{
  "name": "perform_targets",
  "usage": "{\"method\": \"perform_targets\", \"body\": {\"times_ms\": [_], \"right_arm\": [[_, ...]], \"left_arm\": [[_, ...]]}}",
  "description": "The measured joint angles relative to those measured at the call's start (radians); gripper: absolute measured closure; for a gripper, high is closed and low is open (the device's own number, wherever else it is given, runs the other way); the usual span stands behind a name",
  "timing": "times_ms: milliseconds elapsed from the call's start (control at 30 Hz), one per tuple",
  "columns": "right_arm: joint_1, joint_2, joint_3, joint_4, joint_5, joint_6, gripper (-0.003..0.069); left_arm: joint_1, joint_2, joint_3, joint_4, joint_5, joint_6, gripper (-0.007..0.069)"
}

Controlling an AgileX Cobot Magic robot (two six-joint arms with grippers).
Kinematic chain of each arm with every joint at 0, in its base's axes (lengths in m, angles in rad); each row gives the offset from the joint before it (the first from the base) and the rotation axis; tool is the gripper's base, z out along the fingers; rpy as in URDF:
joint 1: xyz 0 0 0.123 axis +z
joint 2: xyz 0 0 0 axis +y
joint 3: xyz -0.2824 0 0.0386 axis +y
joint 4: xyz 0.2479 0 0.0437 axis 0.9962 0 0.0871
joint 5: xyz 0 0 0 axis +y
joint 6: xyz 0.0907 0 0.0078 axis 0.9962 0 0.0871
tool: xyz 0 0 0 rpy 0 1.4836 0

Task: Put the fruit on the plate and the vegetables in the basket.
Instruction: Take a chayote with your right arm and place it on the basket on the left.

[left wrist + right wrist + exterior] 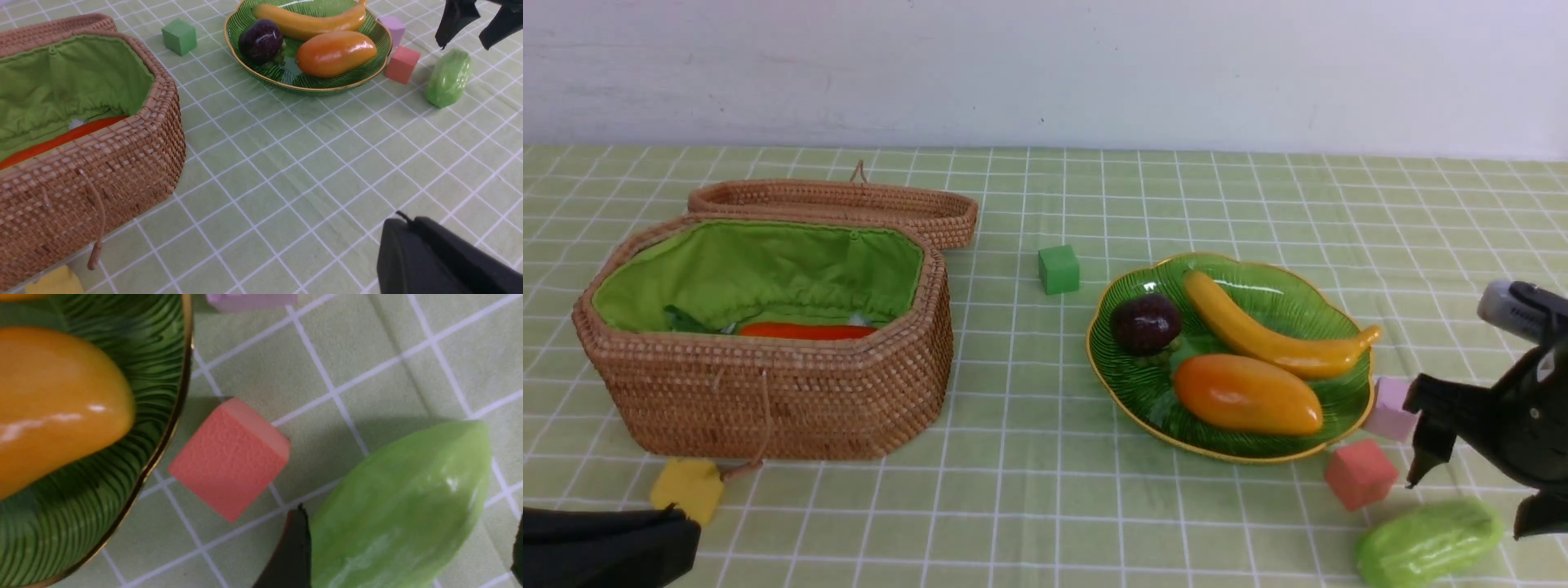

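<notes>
At the far left of my front view, my left claw (pixel 678 523) shows only in part, low in the corner, its fingers pressed together. Close by, the yellow block (pixel 688 490) sits on the worktop (pixel 1013 506), just in front of the basket (pixel 776 400). I can see the basket standing open with its green lining; inside lie a long red-orange thing (pixel 805 331) and something dark green (pixel 685 318) near its left end, both partly hidden by the rim. The wicker lid (pixel 849 204) rests behind the basket.

Moving right, I have a green block (pixel 1058 270) between the basket and the plate (pixel 1127 400). On the green, gold-rimmed plate I count the mangosteen (pixel 1146 325) on the left, then the mango (pixel 1247 394) nearer to me and the banana (pixel 1274 331) behind it, its tip over the rim.

Just beside the plate's right side are the red block (pixel 1361 474) and, farther back, the pink block (pixel 1392 408). The green gourd (pixel 1429 542) lies on the worktop near the red block. My right claw (pixel 1474 498) is above the gourd, fingers spread wide, pinching nothing.
</notes>
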Motion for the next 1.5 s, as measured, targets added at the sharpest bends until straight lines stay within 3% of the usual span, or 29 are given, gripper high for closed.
{"method": "perform_targets", "body": {"times_ms": [100,300,433,633,800,900,1067,1167,1233,1267,1367,1500], "right_arm": [[0.000,0.059,0.000,0.004,-0.003,0.004,0.0011],[0.000,0.187,-0.007,0.012,-0.009,-0.001,0.0130],[0.000,0.198,-0.016,0.020,-0.006,-0.067,0.0209],[0.000,0.184,-0.018,0.023,0.016,-0.246,0.0209],[0.017,0.060,-0.063,0.046,0.248,-0.304,0.0209],[0.068,-0.036,-0.144,0.073,0.300,-0.335,0.0209],[0.317,-0.102,-0.406,0.161,0.203,-0.494,0.0209],[0.490,-0.004,-0.603,0.173,0.101,-0.588,0.0209],[0.531,0.041,-0.669,0.173,0.071,-0.626,0.0209],[0.591,0.136,-0.801,0.174,0.017,-0.709,0.0209],[0.656,0.301,-0.983,0.176,-0.049,-0.805,0.0209],[0.696,0.508,-1.176,0.176,-0.101,-0.848,0.0209]], "left_arm": [[0.000,0.000,0.000,-0.001,0.001,0.000,0.0629],[0.000,0.000,0.000,-0.002,0.001,0.000,0.0627],[0.000,0.000,0.000,-0.002,0.002,0.000,0.0627],[0.000,0.000,0.000,-0.002,0.002,0.000,0.0627],[0.000,0.000,0.000,0.014,0.001,0.000,0.0627],[0.000,0.000,0.000,0.058,-0.003,-0.002,0.0627],[0.000,0.000,0.000,0.217,0.003,-0.155,0.0627],[0.000,0.000,0.000,0.412,0.052,-0.371,0.0627],[0.000,0.000,0.000,0.485,0.071,-0.442,0.0627],[0.000,0.000,0.000,0.572,0.101,-0.556,0.0624],[0.000,0.000,0.000,0.671,0.135,-0.663,0.0624],[0.000,0.000,0.000,0.692,0.133,-0.693,0.0624]]}}
